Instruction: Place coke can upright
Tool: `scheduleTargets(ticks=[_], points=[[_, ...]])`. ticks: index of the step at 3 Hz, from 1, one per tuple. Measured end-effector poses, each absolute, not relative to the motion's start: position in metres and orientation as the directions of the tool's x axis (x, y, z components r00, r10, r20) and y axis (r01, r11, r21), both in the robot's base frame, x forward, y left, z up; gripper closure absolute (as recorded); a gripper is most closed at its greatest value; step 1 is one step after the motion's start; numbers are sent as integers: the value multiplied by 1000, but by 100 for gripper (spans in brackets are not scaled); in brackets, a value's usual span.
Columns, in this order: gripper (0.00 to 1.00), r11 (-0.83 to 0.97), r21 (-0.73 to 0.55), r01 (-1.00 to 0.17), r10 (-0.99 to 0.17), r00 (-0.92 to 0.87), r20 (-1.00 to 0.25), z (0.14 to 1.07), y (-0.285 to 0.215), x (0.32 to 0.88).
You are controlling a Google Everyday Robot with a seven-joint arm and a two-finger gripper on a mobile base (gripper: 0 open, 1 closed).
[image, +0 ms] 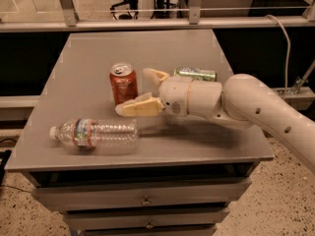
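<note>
The glossy red metal coke can (123,85), silver-topped, stands at 9 o'clock from the smooth cream plastic gripper (134,90) with spread fingers (140,108), a clear ribbed plastic bottle (96,134) at its 7 o'clock on the matt grey table (197,48).

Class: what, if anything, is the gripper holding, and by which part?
Nothing. The gripper is open, its fingers spread beside the coke can, which stands upright on the table.

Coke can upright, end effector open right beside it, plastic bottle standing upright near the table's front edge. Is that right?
Not quite. In the camera view the plastic bottle lies on its side near the front edge, not upright. The rest holds: coke can upright, end effector open beside it.
</note>
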State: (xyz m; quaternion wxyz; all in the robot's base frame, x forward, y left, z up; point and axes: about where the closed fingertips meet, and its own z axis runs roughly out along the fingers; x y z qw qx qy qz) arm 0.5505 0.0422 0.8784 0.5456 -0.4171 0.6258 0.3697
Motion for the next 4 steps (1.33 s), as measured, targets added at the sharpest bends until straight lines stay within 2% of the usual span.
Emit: scheduleTargets(ticks=[1,3,4], points=[[0,412,19,-911,-140,-84,-987,875,21,539],[0,527,-44,-849,-202,-75,-976,898,-76,522],[0,542,-49,-839,-205,-75,-976,900,-88,521]])
